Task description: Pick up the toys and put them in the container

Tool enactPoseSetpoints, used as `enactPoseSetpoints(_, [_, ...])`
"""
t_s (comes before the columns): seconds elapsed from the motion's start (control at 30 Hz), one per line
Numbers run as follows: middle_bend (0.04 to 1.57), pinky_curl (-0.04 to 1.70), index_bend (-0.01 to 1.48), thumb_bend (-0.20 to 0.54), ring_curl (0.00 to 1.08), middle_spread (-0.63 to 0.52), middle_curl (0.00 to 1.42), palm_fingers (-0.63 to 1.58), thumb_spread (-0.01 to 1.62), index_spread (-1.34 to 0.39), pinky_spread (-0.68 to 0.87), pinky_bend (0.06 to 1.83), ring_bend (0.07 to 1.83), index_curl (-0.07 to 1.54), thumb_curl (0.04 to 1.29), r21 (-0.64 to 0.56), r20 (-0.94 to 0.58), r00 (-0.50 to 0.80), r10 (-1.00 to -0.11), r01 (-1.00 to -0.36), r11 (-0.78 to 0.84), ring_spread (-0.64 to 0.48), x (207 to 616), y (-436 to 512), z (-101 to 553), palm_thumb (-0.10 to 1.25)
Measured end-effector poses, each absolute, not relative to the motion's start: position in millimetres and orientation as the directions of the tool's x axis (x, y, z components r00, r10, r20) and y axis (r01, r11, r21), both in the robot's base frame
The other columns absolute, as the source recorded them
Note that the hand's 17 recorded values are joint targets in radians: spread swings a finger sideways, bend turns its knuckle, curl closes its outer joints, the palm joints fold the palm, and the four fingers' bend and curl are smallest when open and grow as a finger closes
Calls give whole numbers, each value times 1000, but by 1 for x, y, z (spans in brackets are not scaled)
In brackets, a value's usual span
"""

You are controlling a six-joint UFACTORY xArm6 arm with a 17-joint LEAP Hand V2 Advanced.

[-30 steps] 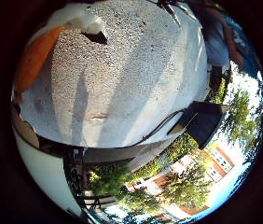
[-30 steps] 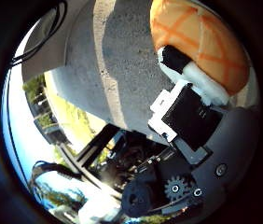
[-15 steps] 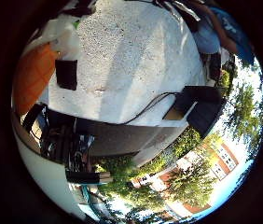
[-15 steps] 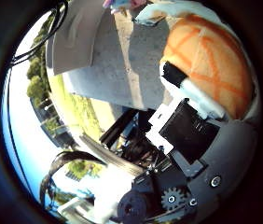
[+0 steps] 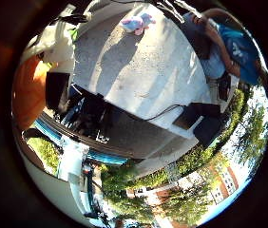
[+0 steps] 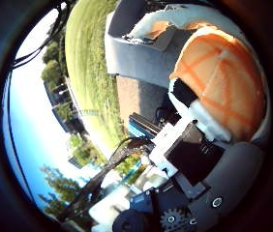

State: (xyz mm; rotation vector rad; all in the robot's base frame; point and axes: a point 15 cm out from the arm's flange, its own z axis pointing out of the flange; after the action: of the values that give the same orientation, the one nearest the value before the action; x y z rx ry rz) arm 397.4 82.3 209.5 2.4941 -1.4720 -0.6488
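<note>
Hand: the right hand (image 6: 194, 159), white and black parts with a gear showing near its base, has its fingers curled round an orange toy, clamped on it
Held toy: the orange toy (image 6: 223, 92) is round and soft-looking, with deeper orange stripes crossing it; it presses close against the palm and fills much of the thumb-side view, and a white fingertip (image 6: 209, 123) lies across its lower edge
Same toy, other view: an orange edge of it shows beside a black finger part in the little-finger-side view, at about 9 o'clock
Second toy: a pink and blue plush toy (image 5: 136, 23) lies alone on the grey table (image 5: 143, 71), near its far edge at about 12 o'clock, well apart from the hand
Table: pale grey, speckled top in sunlight with long shadows across it; a dark box (image 5: 203, 121) sits at its edge at about 3 o'clock
Container: a white-rimmed container (image 6: 175, 19) shows beyond the orange toy at about 12 o'clock in the thumb-side view; whether anything lies in it I cannot tell
Person: a person in a blue top (image 5: 236, 52) is beside the table at about 2 o'clock, not touching the toys
Surroundings: grass, trees and buildings under open sky
</note>
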Motion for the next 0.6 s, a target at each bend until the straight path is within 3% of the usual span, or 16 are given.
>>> enactPoseSetpoints(0.2, [1315,963,707,-13,918,-214,1054,736,1191,-1133,136,1557,1463,402,631,265,-277,464,-841,-805,-531,-156,438,159,238,1007])
enactPoseSetpoints(0.5, [1348,974,681,-14,923,-207,1065,695,1195,-1192,121,1595,1504,548,647,257,-278,493,-825,-789,-558,-156,467,245,208,1013])
enactPoseSetpoints(0.6, [1359,976,665,-26,923,-204,1066,682,1193,-1207,117,1606,1517,605,644,184,-258,500,-827,-815,-550,-155,485,266,199,986])
